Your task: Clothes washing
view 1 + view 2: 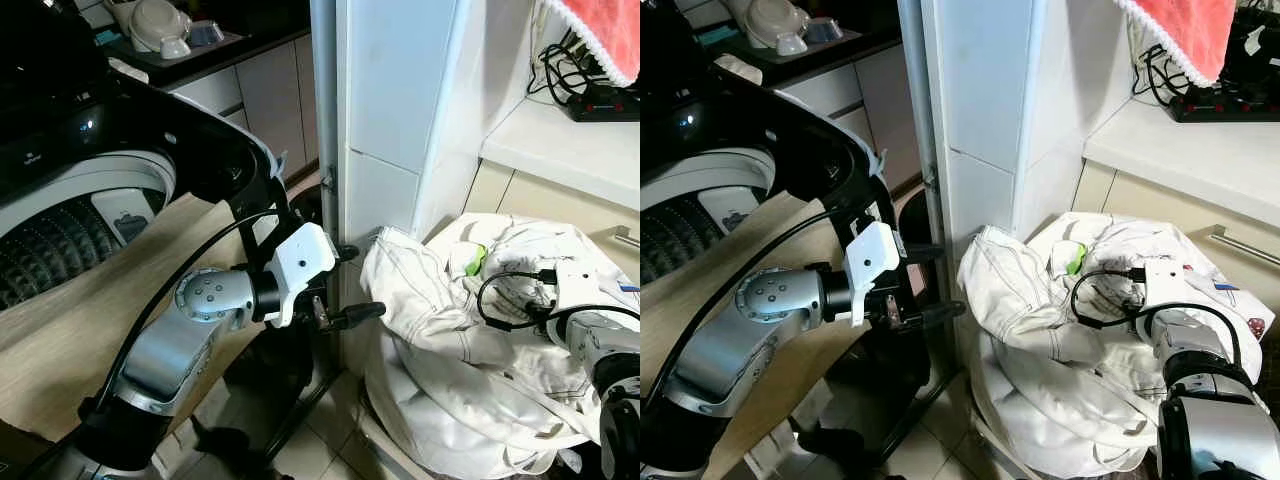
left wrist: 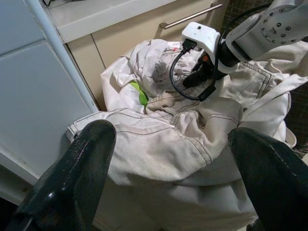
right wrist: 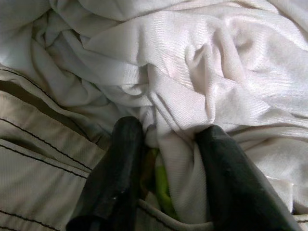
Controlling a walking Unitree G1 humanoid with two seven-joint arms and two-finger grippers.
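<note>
Pinching soft white knit cloth (image 3: 192,96), right hand (image 3: 166,159)

Layout: top-loading washing machine with ribbed drum (image 1: 70,235) at far left; tiled white pillar (image 1: 395,130) at centre. Heap of off-white stitched clothes (image 1: 450,350) lies right of the pillar, before a beige drawer front (image 1: 1160,205). Left gripper (image 1: 350,285) sits between machine and heap; right gripper (image 3: 166,192) is in the heap. Black power strip (image 1: 605,100) rests on the counter above.

Heap of white crumpled laundry (image 1: 1060,370) on floor beside white tiled pillar (image 1: 985,120). Left gripper (image 1: 930,283) near heap's edge. Right gripper buried in cloth. Top-loading washing machine (image 1: 710,190) at left.
</note>
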